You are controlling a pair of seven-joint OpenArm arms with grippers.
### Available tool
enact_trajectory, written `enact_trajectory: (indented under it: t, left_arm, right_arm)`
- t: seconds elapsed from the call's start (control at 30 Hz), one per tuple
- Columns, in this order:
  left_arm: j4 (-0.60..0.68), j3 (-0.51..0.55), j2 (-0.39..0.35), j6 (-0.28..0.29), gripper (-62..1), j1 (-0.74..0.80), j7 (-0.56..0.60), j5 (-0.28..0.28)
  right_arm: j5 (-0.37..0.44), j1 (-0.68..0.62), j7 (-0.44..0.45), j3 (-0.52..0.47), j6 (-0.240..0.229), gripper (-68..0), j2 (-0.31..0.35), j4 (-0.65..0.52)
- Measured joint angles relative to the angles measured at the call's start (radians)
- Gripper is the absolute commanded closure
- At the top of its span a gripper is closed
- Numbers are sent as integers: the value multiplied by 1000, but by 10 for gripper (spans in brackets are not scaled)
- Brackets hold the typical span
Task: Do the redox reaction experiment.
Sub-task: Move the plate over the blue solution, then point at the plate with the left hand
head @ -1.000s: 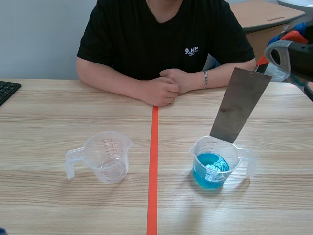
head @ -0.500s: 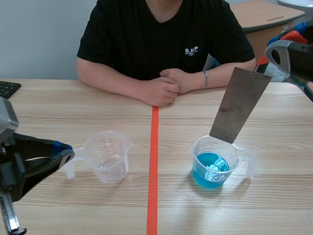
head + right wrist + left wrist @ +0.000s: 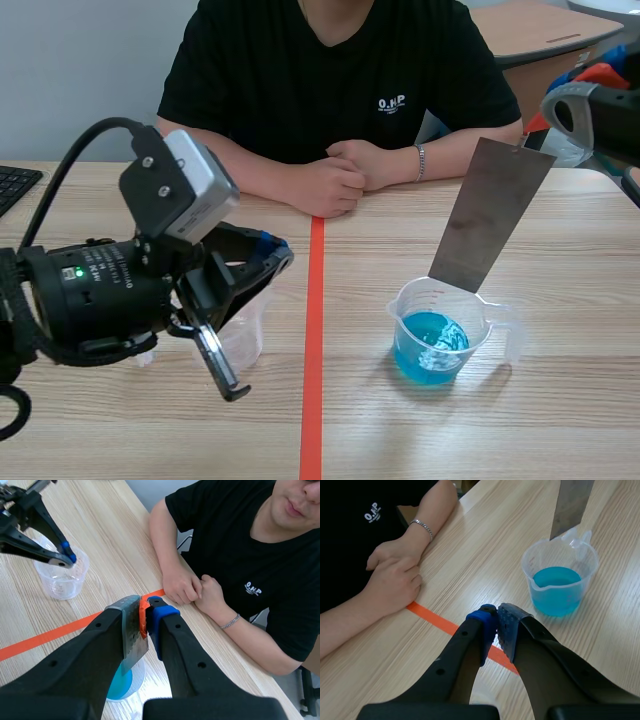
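A clear measuring cup [image 3: 440, 335] holding blue liquid stands right of the tape line, and shows in the left wrist view [image 3: 560, 582] ahead of my left gripper. A grey metal sheet [image 3: 490, 215] hangs tilted with its lower edge at that cup's rim. My right gripper [image 3: 145, 607] is shut on an orange-red clip at the sheet's [image 3: 132, 640] upper end. An empty clear cup [image 3: 245, 335] stands left of the line, mostly hidden behind my left arm. The left gripper [image 3: 275, 250] hovers above it, shut on nothing, fingers meeting [image 3: 497, 625].
A person in a black shirt sits across the table with clasped hands [image 3: 340, 175] resting near the far end of the orange tape line [image 3: 312, 380]. A black keyboard corner [image 3: 15, 185] lies at the far left.
My left arm has come in from the lower left and risen across the empty cup toward the tape line. The right arm and the metal sheet have stayed put.
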State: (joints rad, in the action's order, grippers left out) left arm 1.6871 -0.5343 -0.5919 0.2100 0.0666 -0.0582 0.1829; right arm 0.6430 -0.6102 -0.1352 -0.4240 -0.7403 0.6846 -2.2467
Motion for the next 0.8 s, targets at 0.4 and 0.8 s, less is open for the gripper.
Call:
enact_trajectory:
  t: [0.4,0.8]
  left_arm:
    - [-200,-55,196,0,-49,-109,-18,-60]
    - [-282,-165,308,-3,-49,-178,-19,-60]
  right_arm:
    - [0,0,0,0,0,-15,0,0]
    - [0,0,0,0,0,-15,0,0]
